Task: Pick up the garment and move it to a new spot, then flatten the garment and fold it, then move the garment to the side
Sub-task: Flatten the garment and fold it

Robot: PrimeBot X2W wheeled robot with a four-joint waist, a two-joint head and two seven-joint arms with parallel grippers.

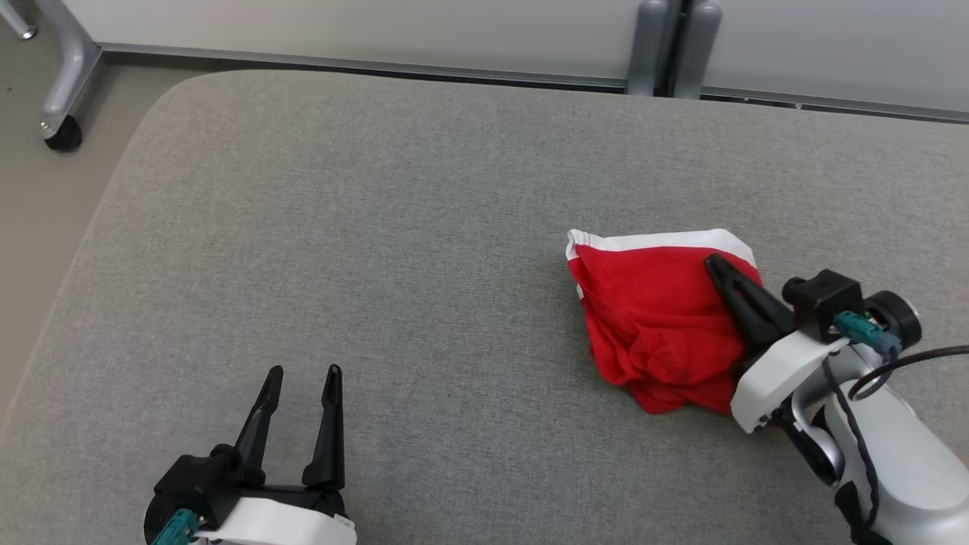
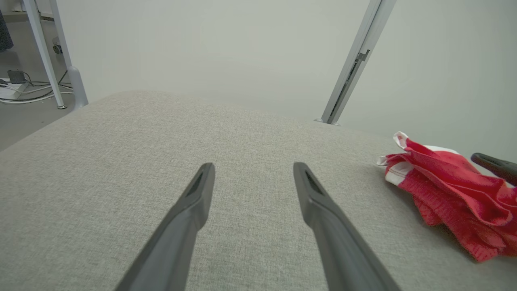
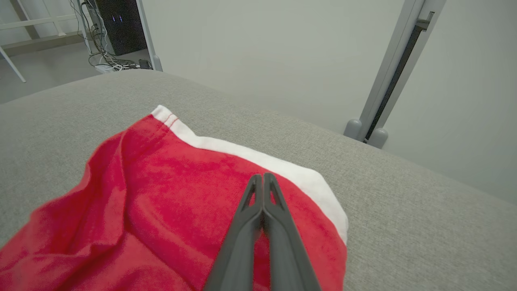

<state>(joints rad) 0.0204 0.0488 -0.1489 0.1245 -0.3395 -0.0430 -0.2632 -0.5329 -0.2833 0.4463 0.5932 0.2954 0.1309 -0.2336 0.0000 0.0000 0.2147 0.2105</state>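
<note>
Okay, red garment [image 1: 651,325] sits in a packet on the grey table [image 1: 378,227], around 4 o'clock in the head view, with its white band [image 1: 658,241] along the 12 o'clock edge; it is loosely folded but rumpled. Right gripper [image 1: 715,263] lies on top of it, coming in from 4 o'clock, fingers pressed tight together. In the right wrist view the tips [image 3: 263,176] meet over the red cloth just short of the band, with no fabric visible between them, so I cannot tell whether a fold is caught underneath. Left gripper [image 1: 303,372] hovers at 7 o'clock, fingers spread wide with nothing between them, well apart from the garment. Risks: if the closed fingers missed the cloth, any lift comes up bare. If they caught only a thin top layer, the packet could slip free or drag and bunch up, which makes flattening harder. The garment also sits toward the table's 3 o'clock side, so a sloppy pull that way could take it off the edge.
</note>
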